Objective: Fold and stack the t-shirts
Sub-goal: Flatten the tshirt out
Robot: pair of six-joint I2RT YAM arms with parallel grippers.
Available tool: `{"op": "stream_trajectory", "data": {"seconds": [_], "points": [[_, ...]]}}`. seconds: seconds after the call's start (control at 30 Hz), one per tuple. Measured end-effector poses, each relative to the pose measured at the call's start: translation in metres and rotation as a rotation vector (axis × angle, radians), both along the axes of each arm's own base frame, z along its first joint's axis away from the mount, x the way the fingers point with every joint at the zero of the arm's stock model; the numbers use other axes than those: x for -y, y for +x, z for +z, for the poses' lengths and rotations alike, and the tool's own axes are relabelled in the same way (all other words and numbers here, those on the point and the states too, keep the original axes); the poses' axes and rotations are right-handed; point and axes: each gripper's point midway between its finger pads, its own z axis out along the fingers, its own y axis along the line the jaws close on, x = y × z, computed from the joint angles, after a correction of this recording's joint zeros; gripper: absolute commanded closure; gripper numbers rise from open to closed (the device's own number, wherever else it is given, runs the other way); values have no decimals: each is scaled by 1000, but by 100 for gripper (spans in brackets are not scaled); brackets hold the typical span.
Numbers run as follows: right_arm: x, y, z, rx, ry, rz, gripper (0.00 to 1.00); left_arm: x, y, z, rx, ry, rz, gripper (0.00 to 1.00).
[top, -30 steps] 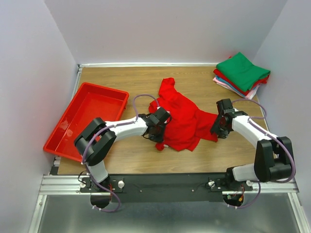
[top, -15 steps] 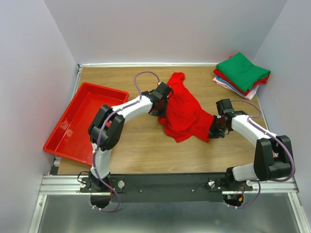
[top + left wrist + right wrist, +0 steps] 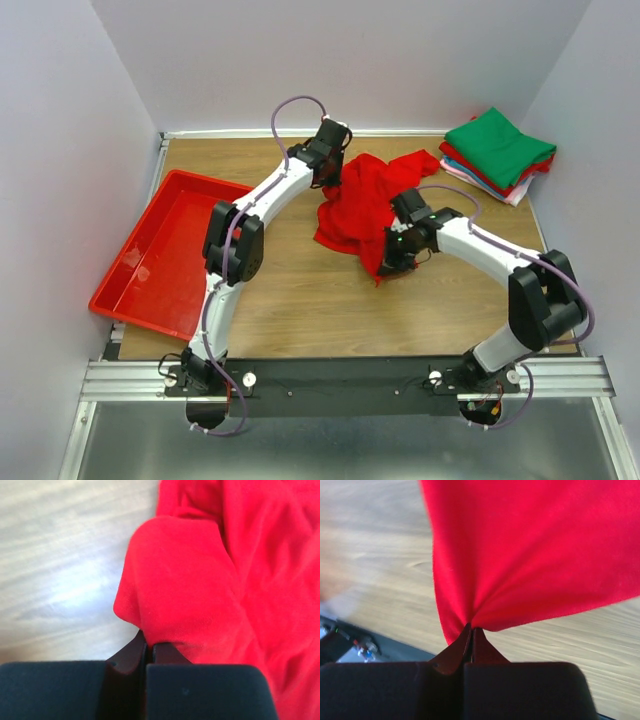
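A bright red t-shirt (image 3: 365,200) hangs crumpled between my two grippers over the middle of the table. My left gripper (image 3: 332,172) is shut on its far left edge near the back of the table; the cloth (image 3: 200,580) bunches out of the closed jaws (image 3: 149,642). My right gripper (image 3: 396,248) is shut on the shirt's near edge; the cloth (image 3: 530,545) fans out taut from the closed jaws (image 3: 471,629). A stack of folded t-shirts (image 3: 497,152), green on top with red, blue and pink below, lies at the back right corner.
A red plastic tray (image 3: 170,250) sits on the left side of the wooden table (image 3: 300,310). Grey walls close in the left, back and right sides. The black rail with the arm bases runs along the near edge.
My left gripper has swung from the table's middle to the back, carrying the shirt's edge. My right gripper has moved left and inward with its edge. The shirt has lifted and bunched.
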Motion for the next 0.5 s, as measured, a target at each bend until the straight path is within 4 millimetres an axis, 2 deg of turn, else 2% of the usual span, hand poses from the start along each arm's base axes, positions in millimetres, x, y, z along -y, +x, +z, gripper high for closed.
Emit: {"op": "stream_trajectory", "data": {"seconds": [0.07, 0.1, 0.13, 0.17, 0.2, 0.23, 0.27, 0.33, 0.43, 0.5], "points": [[-14, -3, 1, -2, 11, 33, 93, -3, 8, 6, 19, 1, 4, 99], [-23, -6, 3, -6, 16, 54, 79, -5, 12, 9, 27, 0, 8, 94], [-29, -5, 4, -7, 23, 66, 72, -7, 15, 11, 34, 0, 10, 80], [-37, -4, 7, -9, 37, 71, 53, -11, 20, 14, 41, 5, 11, 64], [-40, -3, 8, -6, 41, 81, 44, -12, 22, 15, 45, 2, 18, 51], [-43, 0, 11, -2, 47, 76, 38, -15, 23, 17, 48, 8, 22, 32], [-44, 2, 12, 3, 50, 78, 29, -19, 25, 17, 52, 16, 33, 27], [-47, 6, 18, 16, 57, 65, 24, -26, 25, 18, 57, 29, 48, 24], [-45, 17, 24, 48, 52, 40, 22, -42, 3, 15, 23, 57, 74, 24], [-40, 22, 23, 53, 41, 13, 22, -50, -19, 23, 16, 57, 76, 25]]}}
